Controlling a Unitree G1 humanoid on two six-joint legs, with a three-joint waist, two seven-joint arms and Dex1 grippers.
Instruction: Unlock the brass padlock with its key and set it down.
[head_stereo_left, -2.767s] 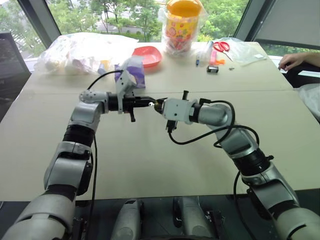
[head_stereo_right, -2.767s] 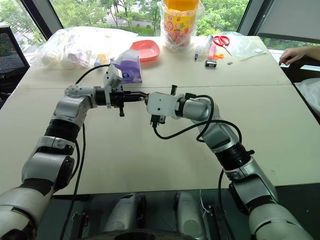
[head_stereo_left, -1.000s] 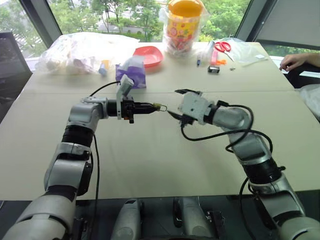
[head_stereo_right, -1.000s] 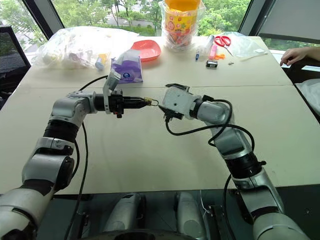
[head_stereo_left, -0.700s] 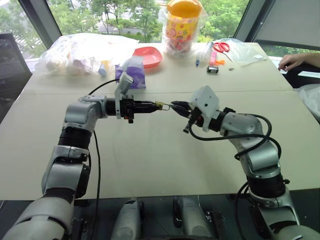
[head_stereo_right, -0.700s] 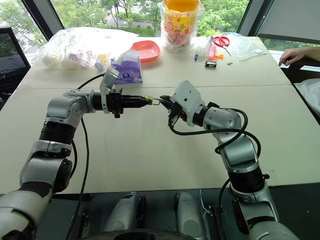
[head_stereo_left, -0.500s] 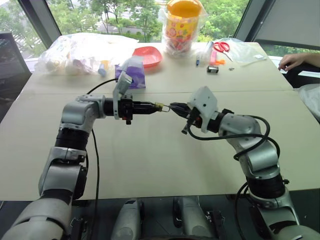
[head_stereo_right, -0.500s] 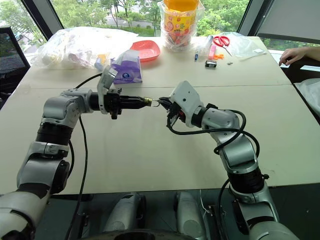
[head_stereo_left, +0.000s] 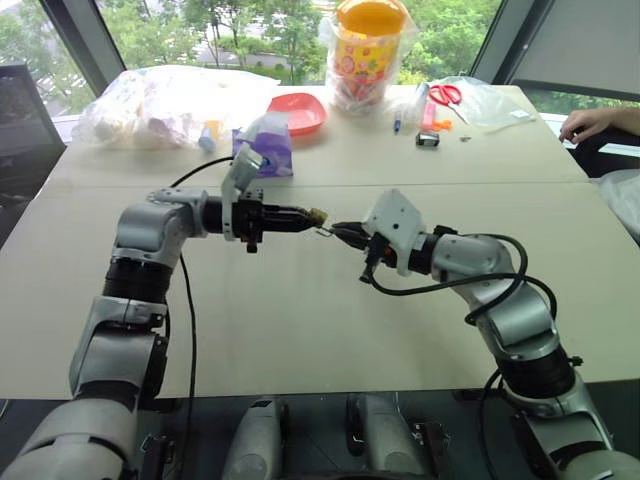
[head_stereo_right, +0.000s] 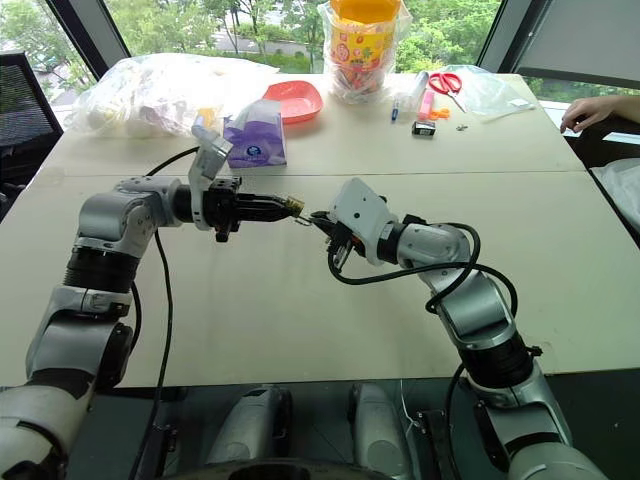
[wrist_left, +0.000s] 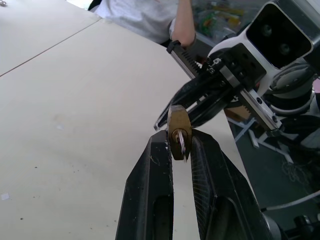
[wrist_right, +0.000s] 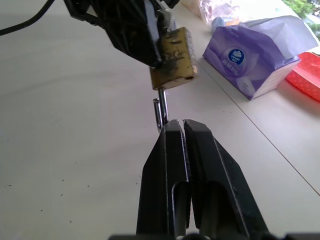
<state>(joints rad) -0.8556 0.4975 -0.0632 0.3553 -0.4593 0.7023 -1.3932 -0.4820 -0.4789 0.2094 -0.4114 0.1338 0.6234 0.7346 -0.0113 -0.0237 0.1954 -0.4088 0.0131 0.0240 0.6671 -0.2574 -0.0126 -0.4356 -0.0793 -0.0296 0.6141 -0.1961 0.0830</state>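
The brass padlock (head_stereo_left: 318, 214) hangs above the table's middle, its gold body pinched in the tips of my left gripper (head_stereo_left: 308, 215), which points level to the right. In the right wrist view the padlock (wrist_right: 173, 59) has its thin silvery shackle (wrist_right: 159, 110) sticking out toward my right gripper (wrist_right: 175, 124). That gripper is shut, its tips beside the shackle's end. The left wrist view shows the padlock (wrist_left: 178, 131) between my two fingers, with a silvery sliver at its near end. I cannot tell whether that sliver is the key.
A purple tissue pack (head_stereo_left: 265, 143), a red dish (head_stereo_left: 297, 110) and clear plastic bags (head_stereo_left: 160, 100) lie at the back left. A yellow-lidded jar (head_stereo_left: 368, 45) and scissors (head_stereo_left: 445, 93) sit at the back. A person's hand (head_stereo_left: 590, 122) rests at the far right edge.
My right gripper was holding the padlock's body; it has let go, rolled, closed in on the shackle and shut. Both hands have drawn slightly back toward me.
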